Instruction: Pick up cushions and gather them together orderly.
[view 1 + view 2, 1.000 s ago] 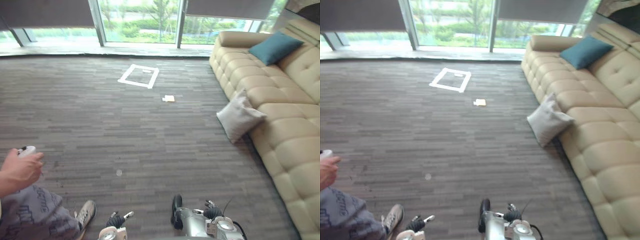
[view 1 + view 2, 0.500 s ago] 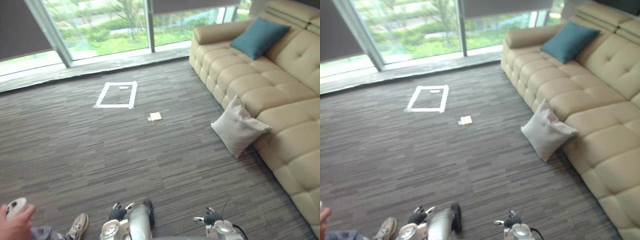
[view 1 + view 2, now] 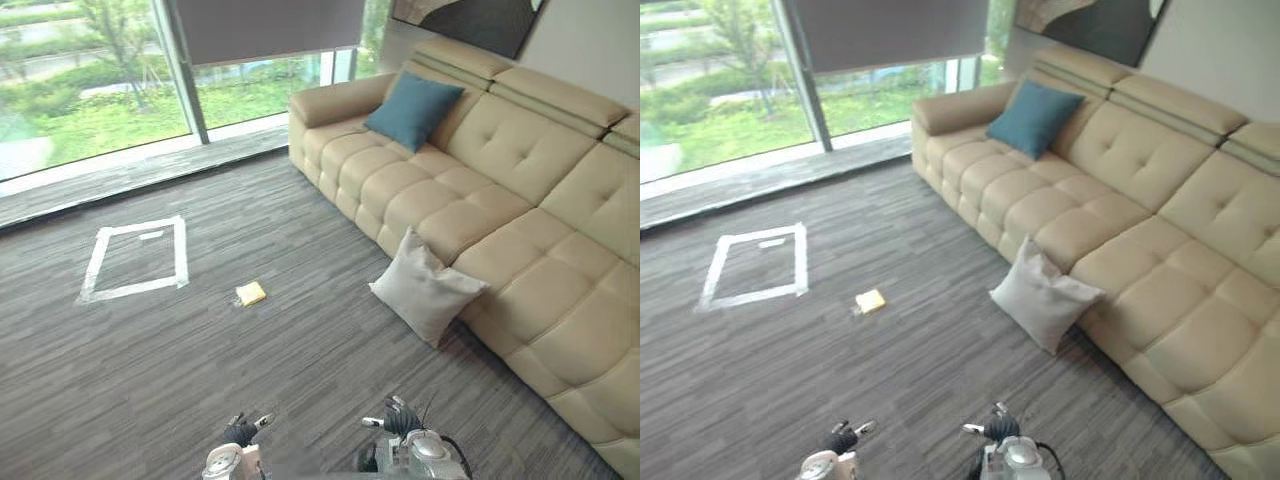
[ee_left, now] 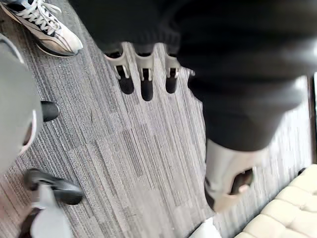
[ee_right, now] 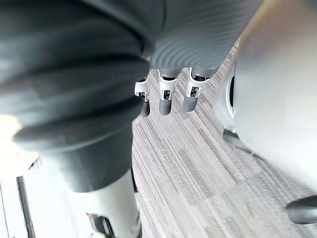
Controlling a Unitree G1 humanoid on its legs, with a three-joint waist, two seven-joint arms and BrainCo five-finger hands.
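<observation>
A light grey cushion (image 3: 425,295) stands on the carpet, leaning against the front of the beige sofa (image 3: 520,200). A teal cushion (image 3: 413,108) rests upright against the sofa's backrest near its far armrest. My left hand (image 3: 240,432) and right hand (image 3: 395,420) hang low at the near edge of the eye views, well short of both cushions. In the left wrist view the left hand (image 4: 144,69) has straight fingers over bare carpet. My right hand (image 5: 166,94) likewise shows straight fingers holding nothing.
A white tape rectangle (image 3: 135,258) is marked on the grey carpet, with a small yellow object (image 3: 251,293) lying near it. Tall windows (image 3: 90,90) line the far side. A person's sneaker (image 4: 44,29) is close beside my left hand.
The whole picture has shifted as the camera turned toward the sofa, which now looks closer. The cushions lie as before. Both hands stay low and empty.
</observation>
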